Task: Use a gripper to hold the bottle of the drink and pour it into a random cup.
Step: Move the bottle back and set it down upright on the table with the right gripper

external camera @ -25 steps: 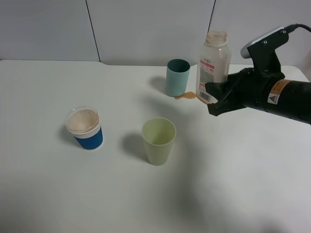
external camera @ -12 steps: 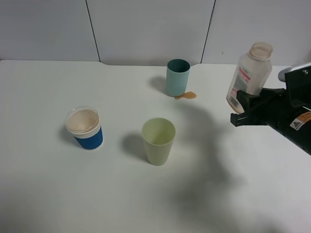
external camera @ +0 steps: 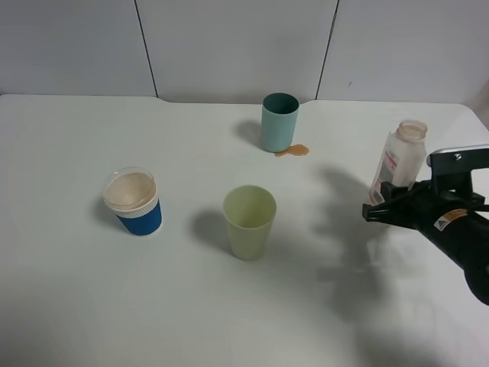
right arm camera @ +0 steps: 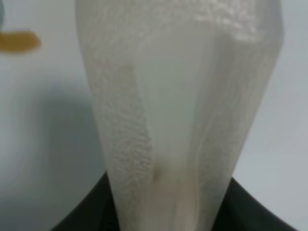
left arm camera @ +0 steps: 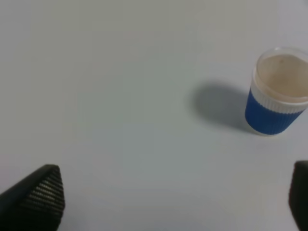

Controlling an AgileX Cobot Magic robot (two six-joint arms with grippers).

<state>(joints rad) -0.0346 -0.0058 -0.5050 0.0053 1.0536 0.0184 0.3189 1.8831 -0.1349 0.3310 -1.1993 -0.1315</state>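
Note:
My right gripper (external camera: 380,203) is shut on the bottle (external camera: 398,160), a translucent plastic bottle with a white-and-red label, held near upright at the right side of the table. The bottle fills the right wrist view (right arm camera: 178,91) and looks empty. The teal cup (external camera: 280,121) stands at the back centre, far to the left of the bottle. A small brown puddle of the drink (external camera: 293,151) lies on the table at the cup's base; it also shows in the right wrist view (right arm camera: 18,41). My left gripper (left arm camera: 173,192) is open over bare table, and is out of the exterior view.
A pale yellow-green cup (external camera: 249,222) stands at the middle of the white table (external camera: 191,306). A blue ribbed cup with a white rim (external camera: 133,201) stands at the left; it also shows in the left wrist view (left arm camera: 276,96).
My right gripper has carried the bottle away from the teal cup, to the right and toward the front, and lowered it. The left arm has not moved.

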